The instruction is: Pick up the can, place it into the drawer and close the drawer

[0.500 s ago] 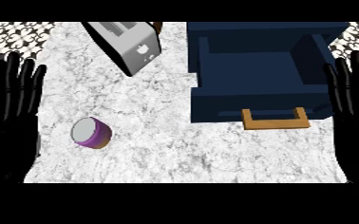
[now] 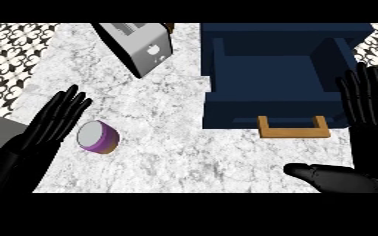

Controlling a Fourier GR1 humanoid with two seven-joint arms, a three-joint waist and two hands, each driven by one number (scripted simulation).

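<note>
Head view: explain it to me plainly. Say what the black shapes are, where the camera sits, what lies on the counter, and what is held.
The camera sits in a humanoid robot's head and looks steeply down at a marble counter. The black shapes are its hands: the left hand at the left, open beside a purple can, and the right hand at the right, also open. Neither holds anything. A dark blue drawer stands open, with a tan handle. A grey toaster stands at the back.

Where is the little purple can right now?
The small purple can lies on the marble counter at the head view's left, just beside the left hand.
</note>
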